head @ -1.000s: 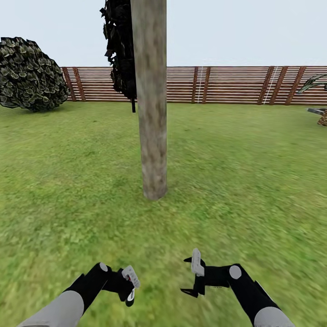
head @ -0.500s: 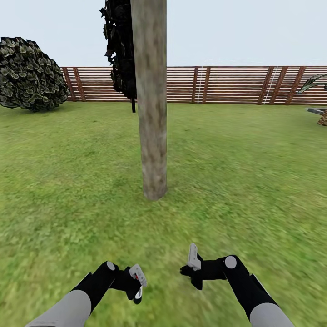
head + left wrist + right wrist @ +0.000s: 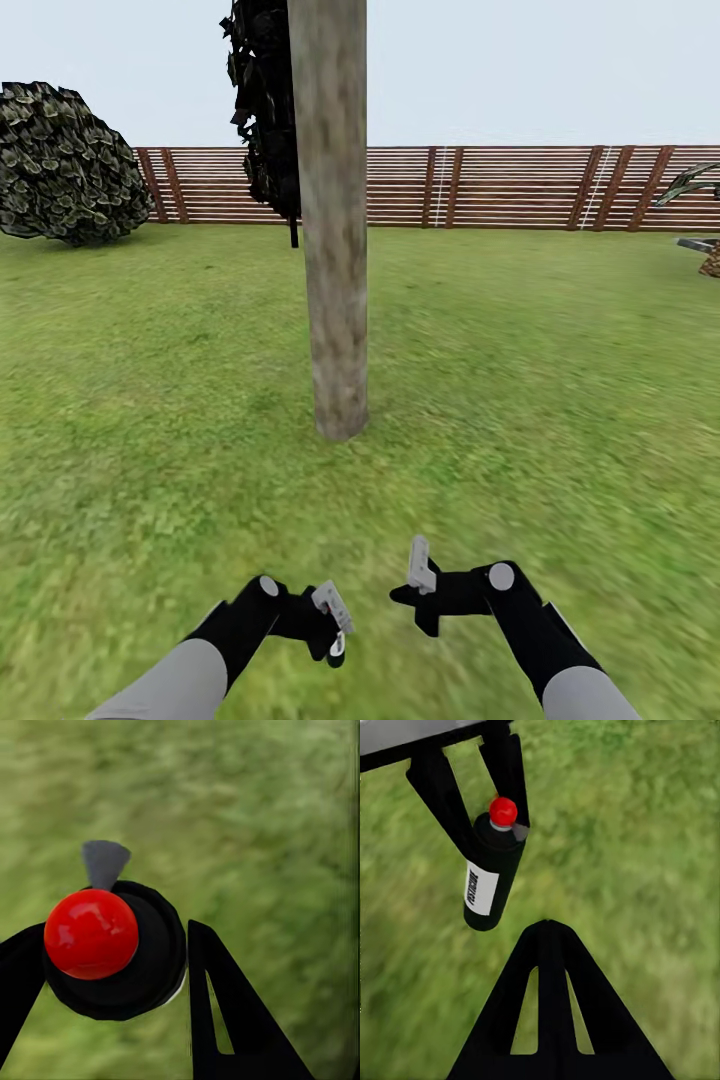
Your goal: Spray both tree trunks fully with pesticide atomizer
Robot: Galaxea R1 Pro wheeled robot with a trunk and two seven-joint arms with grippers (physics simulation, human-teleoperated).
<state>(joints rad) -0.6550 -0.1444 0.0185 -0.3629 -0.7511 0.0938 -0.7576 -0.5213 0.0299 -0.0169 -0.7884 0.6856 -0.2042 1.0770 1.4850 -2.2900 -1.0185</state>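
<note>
The small, likely light and rigid pesticide atomizer (image 3: 489,874) is pinched by its smooth body in the left gripper (image 3: 335,625), where slipping seems possible, while the right gripper (image 3: 418,592) appears pressed together, empty.

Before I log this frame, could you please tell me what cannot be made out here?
- Tree trunk: top cut by the head view's upper edge.
- Pesticide atomizer: label print too small in the right wrist view.
- Right gripper: finger state unclear in the head view.
</note>
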